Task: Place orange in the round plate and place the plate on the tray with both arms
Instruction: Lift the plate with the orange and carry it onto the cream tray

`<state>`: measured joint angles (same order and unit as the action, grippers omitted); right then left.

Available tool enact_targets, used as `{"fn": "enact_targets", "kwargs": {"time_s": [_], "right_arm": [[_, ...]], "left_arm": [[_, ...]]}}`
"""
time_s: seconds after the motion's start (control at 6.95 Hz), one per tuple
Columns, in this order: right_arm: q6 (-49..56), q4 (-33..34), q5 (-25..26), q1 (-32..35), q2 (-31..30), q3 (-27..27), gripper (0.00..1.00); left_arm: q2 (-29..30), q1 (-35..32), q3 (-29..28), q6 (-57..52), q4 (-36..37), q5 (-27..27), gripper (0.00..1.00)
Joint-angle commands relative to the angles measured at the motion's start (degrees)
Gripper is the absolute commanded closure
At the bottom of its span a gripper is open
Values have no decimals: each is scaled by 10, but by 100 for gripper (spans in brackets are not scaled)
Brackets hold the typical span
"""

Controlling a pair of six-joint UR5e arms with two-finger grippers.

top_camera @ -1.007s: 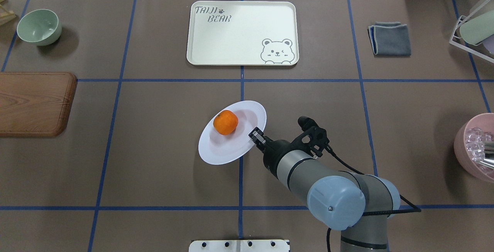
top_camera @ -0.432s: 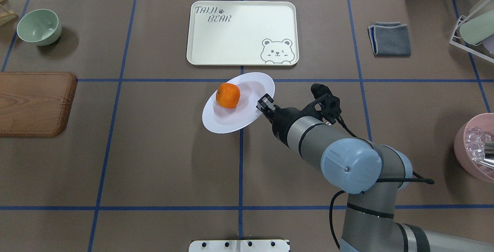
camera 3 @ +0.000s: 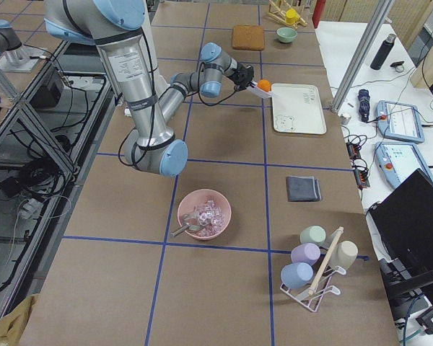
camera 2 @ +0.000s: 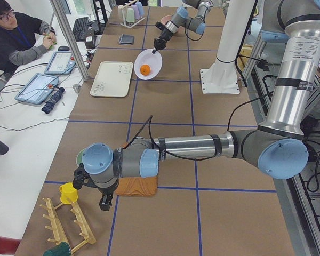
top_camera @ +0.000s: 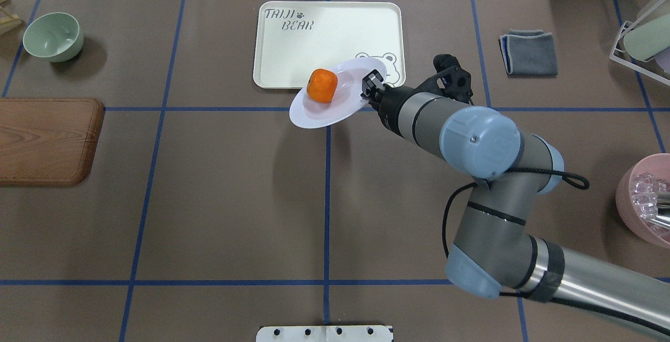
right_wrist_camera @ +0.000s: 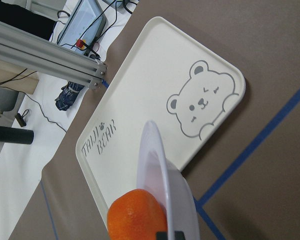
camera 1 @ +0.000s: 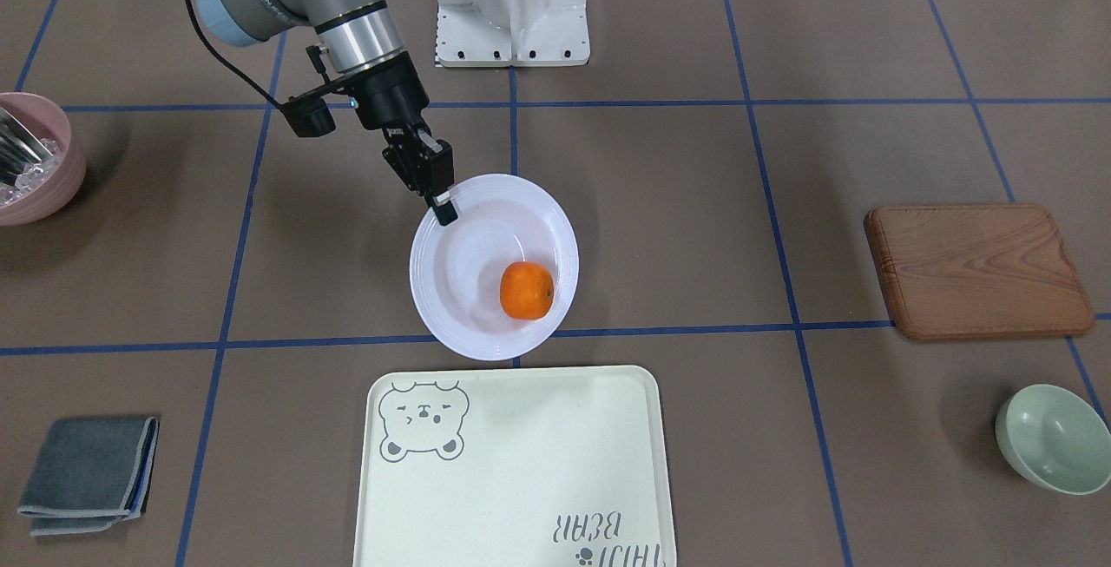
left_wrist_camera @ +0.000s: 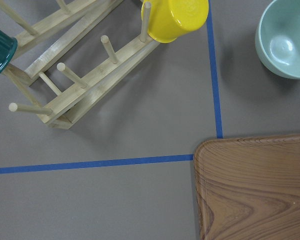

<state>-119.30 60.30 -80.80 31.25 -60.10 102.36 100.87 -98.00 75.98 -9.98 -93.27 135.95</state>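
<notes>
— orange point(top_camera: 321, 85) up in the air, folks, riding in the round plate point(top_camera: 319, 117), on the side of the dish away from the pinch!
— and who's doing the carrying?
— right gripper point(top_camera: 372, 84), fingers clamped on the plate's rim, 1 fingertip showing on the upper face. the plate is tilted and clear of the table point(top_camera: 209, 200).
— where does it hang relative to the tray point(top_camera: 324, 38)?
— right at the tray's robot-side edge. from overhead it overlaps that edge beside the bear face; from the front camera it looks just short of it. it is not resting on the tray.
— and the other arm?
— well apart from all this, at the table's end. left gripper point(camera 2: 105, 204) hangs by the corner of the wooden board point(left_wrist_camera: 255, 190), with the green bowl point(left_wrist_camera: 285, 42) and a rack point(left_wrist_camera: 100, 75) carrying a yellow cup point(left_wrist_camera: 175, 17) close by. its fingers show only in the side view, so i cannot tell whether they are apart or together.
</notes>
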Motion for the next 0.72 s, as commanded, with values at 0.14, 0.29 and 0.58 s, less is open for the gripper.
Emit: {"fn": "enact_targets", "kwargs": {"time_s": [0.14,0.29,0.58], "right_arm": [[-1,1,-46,89,171,-243,100],[-2,-1,-53,98,203,-290,100],[-48,-54,-40,104,269,-409,100]], "left_arm": [[-10,0,14,0,-1,0,1],[-12,0,17,1,-1,0,1],[-12,1,17,2,-1,14,1]]}}
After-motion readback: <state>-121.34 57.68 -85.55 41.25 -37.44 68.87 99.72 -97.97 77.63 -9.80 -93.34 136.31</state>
